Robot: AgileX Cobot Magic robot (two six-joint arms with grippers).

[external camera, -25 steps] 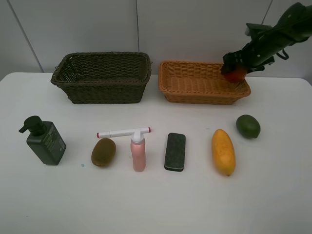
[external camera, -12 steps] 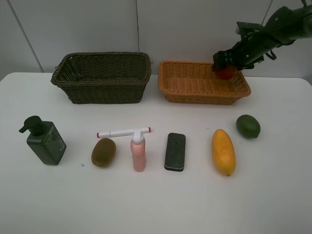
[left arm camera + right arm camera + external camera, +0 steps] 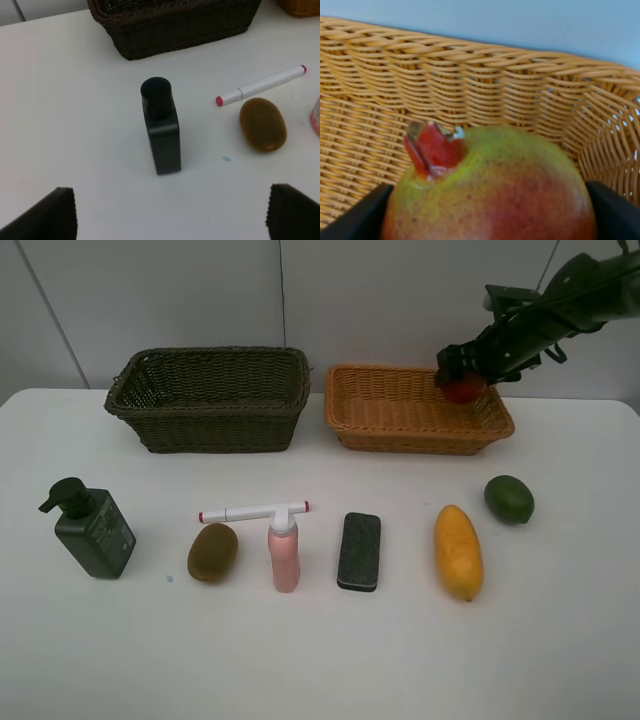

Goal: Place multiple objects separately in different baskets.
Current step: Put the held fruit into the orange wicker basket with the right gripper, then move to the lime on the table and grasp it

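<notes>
My right gripper (image 3: 462, 378) is shut on the red pomegranate (image 3: 462, 390) and holds it over the right end of the orange-tan basket (image 3: 400, 410). The right wrist view shows the pomegranate (image 3: 490, 190) filling the space between the dark fingers, with the orange-tan basket's wall (image 3: 470, 80) behind it. On the table lie the dark green pump bottle (image 3: 92, 528), kiwi (image 3: 212, 551), marker (image 3: 254, 511), pink bottle (image 3: 284, 554), eraser (image 3: 359, 551), mango (image 3: 458, 551) and lime (image 3: 509, 499). My left gripper (image 3: 170, 215) hangs open short of the pump bottle (image 3: 161, 125), in front of the table things.
The dark olive-brown basket (image 3: 208, 398) stands at the back left, beside the orange-tan one. In the left wrist view the dark basket (image 3: 175, 25) lies beyond the pump bottle. A wall rises just behind both baskets.
My right gripper carried the pomegranate left and slightly up over the orange-tan basket during the first half second, then held still. The table objects have not moved.
</notes>
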